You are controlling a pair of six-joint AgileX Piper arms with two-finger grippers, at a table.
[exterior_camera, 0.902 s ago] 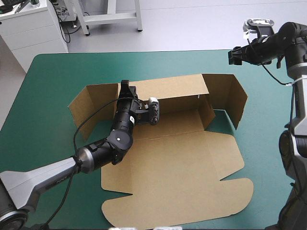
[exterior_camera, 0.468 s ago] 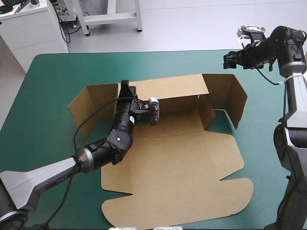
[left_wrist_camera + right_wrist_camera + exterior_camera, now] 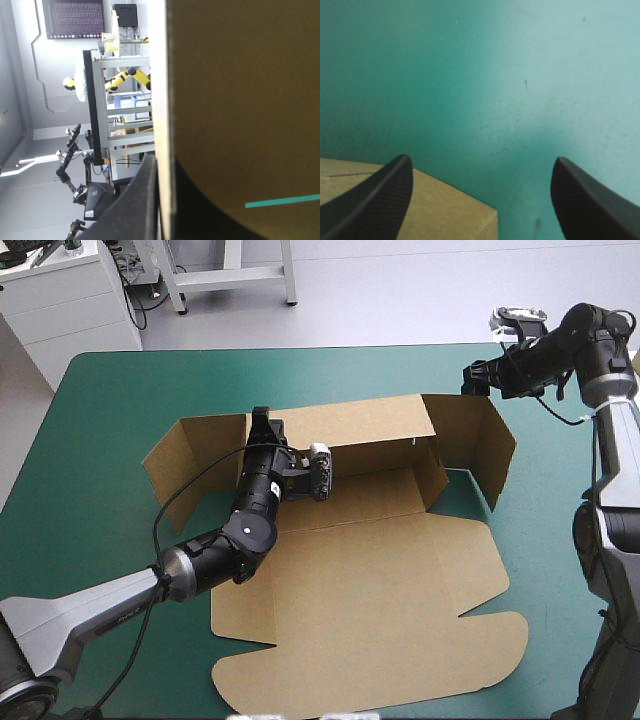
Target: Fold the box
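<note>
The teal-green bench [image 3: 100,400] carries the brown box [image 3: 380,580] at its middle, rear wall raised, lid flat toward the near edge. The left gripper [image 3: 262,424] has its fingers clenched on that wall's left end. The right gripper [image 3: 470,375] hovers, fingers spread, above the right side flap [image 3: 480,445]. The walls seem half raised; next, that flap likely needs swinging inward.

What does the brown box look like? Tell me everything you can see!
The box is one cut sheet of plain brown board, half built, lying on the teal-green cover. Its back wall and two side flaps stand up; the big lid with rounded tabs lies flat toward the table's near edge. The left gripper is pinched shut on the back wall's top edge near its left end. The open right gripper hovers over the right flap's far corner, seemingly not touching.
</note>
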